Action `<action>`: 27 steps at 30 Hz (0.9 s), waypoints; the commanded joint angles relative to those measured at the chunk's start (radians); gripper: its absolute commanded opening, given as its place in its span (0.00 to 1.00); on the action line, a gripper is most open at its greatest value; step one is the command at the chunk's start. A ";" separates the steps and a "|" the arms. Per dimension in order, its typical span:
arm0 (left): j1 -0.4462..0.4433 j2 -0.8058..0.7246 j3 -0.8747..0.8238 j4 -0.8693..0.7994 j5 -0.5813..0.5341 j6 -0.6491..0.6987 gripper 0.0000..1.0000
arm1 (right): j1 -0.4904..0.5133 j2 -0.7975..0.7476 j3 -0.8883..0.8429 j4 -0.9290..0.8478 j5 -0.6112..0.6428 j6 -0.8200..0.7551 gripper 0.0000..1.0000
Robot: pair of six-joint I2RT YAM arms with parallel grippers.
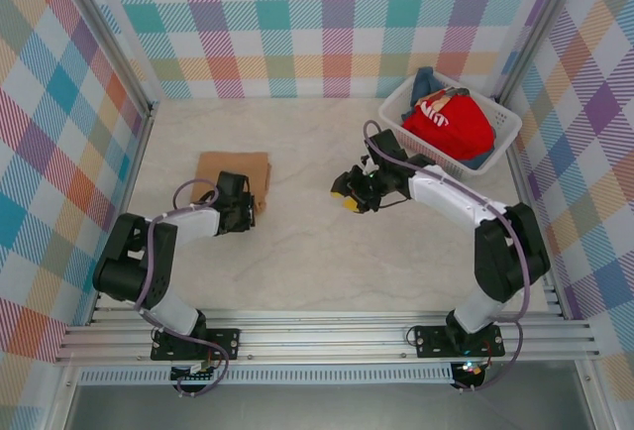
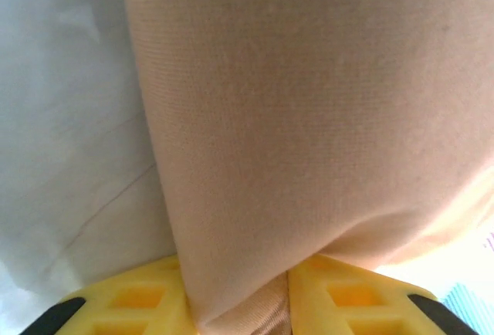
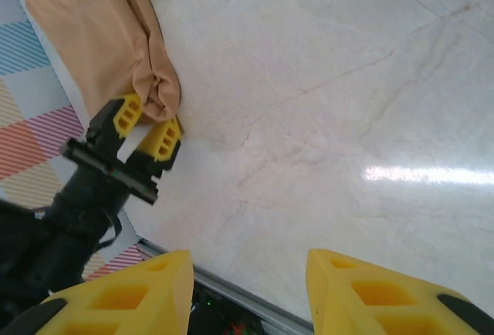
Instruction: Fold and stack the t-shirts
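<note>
A folded tan t-shirt (image 1: 233,172) lies on the left part of the table. My left gripper (image 1: 256,204) is at its near right corner, closing on the cloth. In the left wrist view the tan t-shirt (image 2: 309,119) runs down between the two yellow fingers (image 2: 131,304), not yet pinched. The right wrist view shows the left gripper (image 3: 157,115) closing on a bunched corner of the tan t-shirt (image 3: 93,26). My right gripper (image 1: 347,195) hovers over mid-table, open (image 3: 247,289) with nothing in it. A red t-shirt (image 1: 448,123) with white lettering lies on a blue t-shirt (image 1: 426,81) in the basket.
The white lattice basket (image 1: 508,125) stands at the back right corner. Checked walls close off the left, back and right sides. Bare marble tabletop (image 1: 327,262) stretches between the two arms; a metal rail runs along the near edge.
</note>
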 commanded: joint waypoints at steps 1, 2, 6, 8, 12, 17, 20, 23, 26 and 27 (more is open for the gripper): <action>0.095 0.091 0.088 0.064 -0.024 0.087 0.31 | -0.011 -0.080 -0.057 -0.049 0.014 -0.024 0.43; 0.125 0.122 0.131 0.042 0.000 0.126 0.31 | -0.013 -0.103 -0.077 -0.050 0.015 -0.020 0.43; 0.232 0.239 0.310 -0.021 0.084 0.240 0.30 | -0.021 -0.185 -0.142 -0.068 0.038 -0.004 0.43; 0.275 0.292 0.394 -0.054 0.112 0.291 0.29 | -0.027 -0.220 -0.166 -0.079 0.048 0.003 0.43; 0.347 0.421 0.576 -0.105 0.177 0.374 0.29 | -0.044 -0.274 -0.199 -0.096 0.065 0.012 0.43; 0.398 0.565 0.767 -0.162 0.230 0.433 0.31 | -0.065 -0.297 -0.200 -0.117 0.073 0.010 0.43; 0.419 0.639 0.857 -0.174 0.287 0.465 0.31 | -0.076 -0.299 -0.186 -0.128 0.074 0.008 0.43; 0.432 0.678 0.944 -0.244 0.293 0.522 0.32 | -0.081 -0.292 -0.174 -0.130 0.072 0.008 0.43; 0.443 0.690 0.979 -0.275 0.302 0.556 0.32 | -0.082 -0.277 -0.163 -0.131 0.069 0.005 0.43; 0.445 0.692 0.987 -0.291 0.308 0.568 0.32 | -0.083 -0.270 -0.159 -0.130 0.069 0.004 0.43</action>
